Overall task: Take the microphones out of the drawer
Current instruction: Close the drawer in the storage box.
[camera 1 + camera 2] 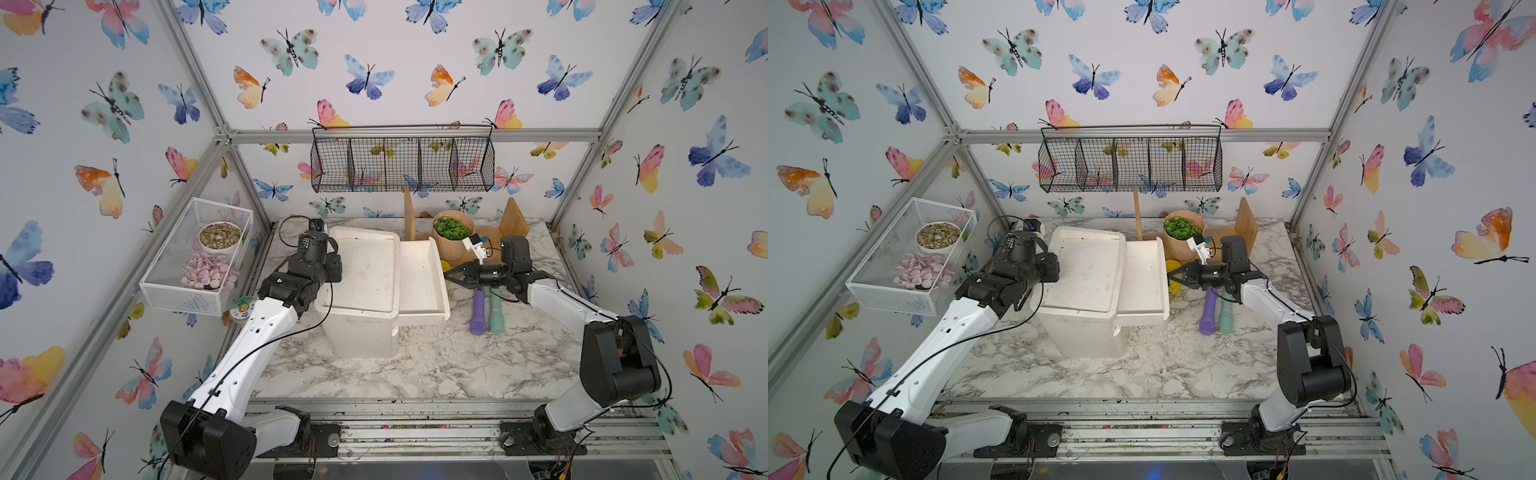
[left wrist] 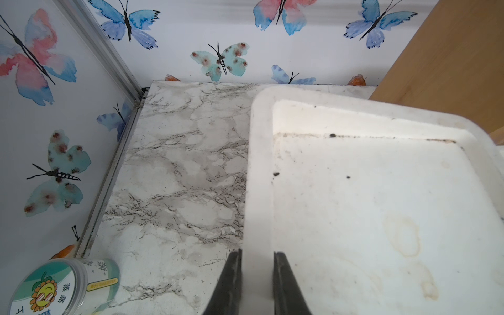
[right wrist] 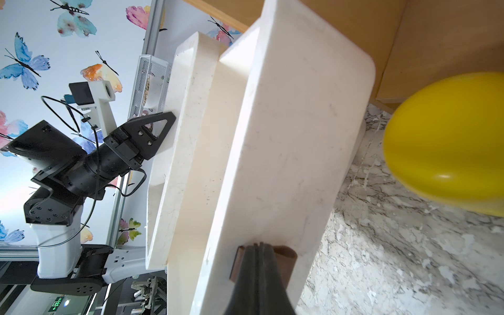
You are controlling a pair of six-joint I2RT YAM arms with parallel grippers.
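One marble counter [image 1: 436, 365] carries a white cabinet [image 1: 361, 332] with its top drawer [image 1: 419, 282] pulled out toward the right arm, the left tool [image 2: 257, 253] pinching the cabinet's top rim, the right tool [image 3: 257, 244] shut and up against the drawer's brown tab [image 3: 286, 255], while a purple handle [image 1: 478, 316] and a teal handle [image 1: 496, 318], both microphone-like, lie side by side on the counter outside the drawer.

Robot lab test cell: aluminium frame [image 1: 415, 135] with butterfly-papered panels [image 1: 374, 62] boxing in a marble-look table [image 1: 436, 365]; left arm [image 1: 257, 332] and right arm [image 1: 557, 299] bolted to a metal rail [image 1: 415, 432].
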